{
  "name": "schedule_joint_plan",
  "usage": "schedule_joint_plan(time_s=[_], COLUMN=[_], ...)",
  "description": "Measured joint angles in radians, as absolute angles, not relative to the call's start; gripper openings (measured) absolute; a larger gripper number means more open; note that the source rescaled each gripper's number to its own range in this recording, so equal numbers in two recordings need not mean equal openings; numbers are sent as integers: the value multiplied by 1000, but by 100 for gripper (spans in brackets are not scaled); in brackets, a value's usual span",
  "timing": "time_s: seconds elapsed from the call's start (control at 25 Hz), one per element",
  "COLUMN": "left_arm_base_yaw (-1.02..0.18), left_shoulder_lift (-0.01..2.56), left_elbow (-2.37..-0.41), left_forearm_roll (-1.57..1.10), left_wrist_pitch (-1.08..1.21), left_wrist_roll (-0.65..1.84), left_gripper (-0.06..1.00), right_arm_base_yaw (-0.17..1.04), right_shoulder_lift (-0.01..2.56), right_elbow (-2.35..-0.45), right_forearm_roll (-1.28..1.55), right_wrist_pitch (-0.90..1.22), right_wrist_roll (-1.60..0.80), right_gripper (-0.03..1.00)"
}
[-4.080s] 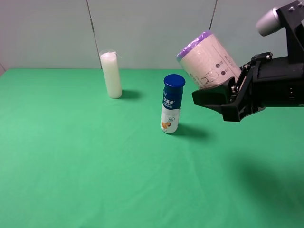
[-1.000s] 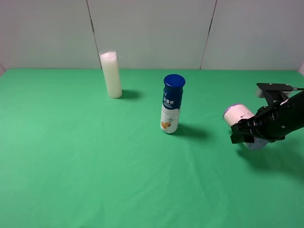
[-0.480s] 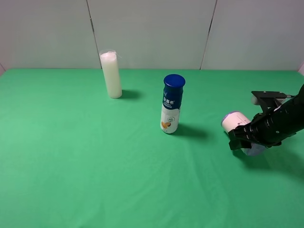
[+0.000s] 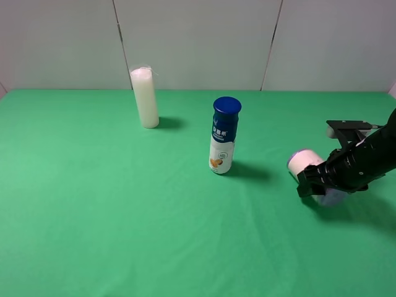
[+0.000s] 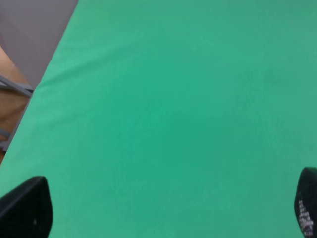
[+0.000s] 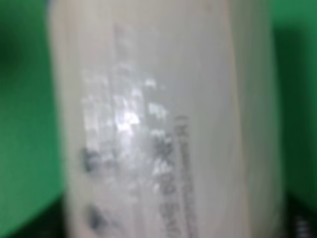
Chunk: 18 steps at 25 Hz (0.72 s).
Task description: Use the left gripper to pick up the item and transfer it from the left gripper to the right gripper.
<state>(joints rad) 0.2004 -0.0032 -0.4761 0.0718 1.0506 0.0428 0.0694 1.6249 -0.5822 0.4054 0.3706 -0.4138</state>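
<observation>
The item is a white roll of plastic bags point(image 4: 304, 161) with a purple end, lying on its side low over the green cloth at the right. My right gripper point(image 4: 318, 183) is shut on it. In the right wrist view the roll point(image 6: 163, 124) fills the picture, blurred, with grey print on it. I cannot tell whether the roll touches the cloth. My left gripper point(image 5: 163, 210) does not show in the exterior high view. In the left wrist view its two dark fingertips point(image 5: 26, 207) stand far apart over bare green cloth, open and empty.
A blue-capped white bottle point(image 4: 224, 136) stands upright mid-table, left of the roll. A tall white cylinder in clear wrap point(image 4: 145, 97) stands at the back left. The left wrist view shows the table's edge point(image 5: 42, 79) with a grey panel and brown floor beyond.
Over four seconds the right arm came down from high up to the cloth at the right, with the roll in it. In the last half second it barely sank.
</observation>
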Motion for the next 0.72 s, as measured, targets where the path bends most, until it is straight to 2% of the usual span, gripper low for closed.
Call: schedule_joint_plan(time_s=[0.04, 0.12, 0.16, 0.32, 0.72], left_arm_base_yaw=[200, 200, 200, 200, 200], left_shoulder_lift=[-3, -3, -3, -3, -3], left_elbow=[-476, -476, -476, -476, -476], left_forearm_roll=[72, 72, 72, 72, 72], left_wrist_pitch=[1051, 1051, 1051, 1051, 1051], left_wrist_roll=[43, 43, 43, 43, 43], left_gripper=[94, 94, 94, 94, 94], right_arm_base_yaw=[69, 69, 69, 69, 69], right_shoulder_lift=[1625, 1625, 1625, 1625, 1605], right_elbow=[-583, -585, -585, -585, -617], right_forearm_roll=[405, 405, 405, 405, 400], right_wrist_pitch=[371, 372, 372, 372, 411], right_wrist_roll=[-412, -412, -412, -412, -412], right_gripper=[73, 90, 94, 99, 100])
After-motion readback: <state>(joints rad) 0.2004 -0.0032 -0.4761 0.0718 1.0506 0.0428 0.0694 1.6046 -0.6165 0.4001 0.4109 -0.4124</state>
